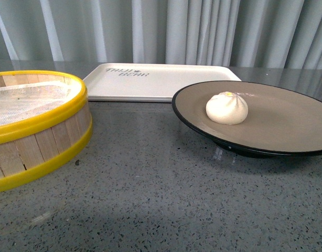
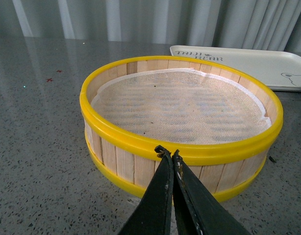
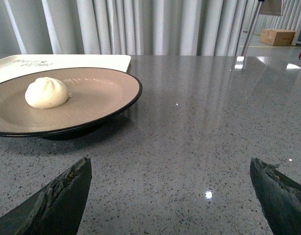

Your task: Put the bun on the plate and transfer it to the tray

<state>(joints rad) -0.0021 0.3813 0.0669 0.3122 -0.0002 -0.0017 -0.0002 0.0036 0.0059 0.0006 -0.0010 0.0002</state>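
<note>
Steamer basket (image 1: 40, 131) at near left edge; left gripper (image 2: 167, 152) pressed together before it, holding nothing. Bun (image 1: 227, 108) sits on plate (image 1: 276, 123) toward right edge. Right gripper (image 3: 170, 164) spread wide near plate. Pinch rim, keep level, lift slowly. Tray (image 1: 161, 84) at far edge, perhaps touching plate.

Front camera low, facing the tray (image 1: 161, 84); both wrist cameras share it.

Premises present as a curtained test bay or lab, not a domestic kitchen: grey speckled tabletop (image 1: 150, 199), pale grey curtains (image 1: 203, 31) closing off the rear, cardboard box (image 3: 278, 36) standing beyond the table.
</note>
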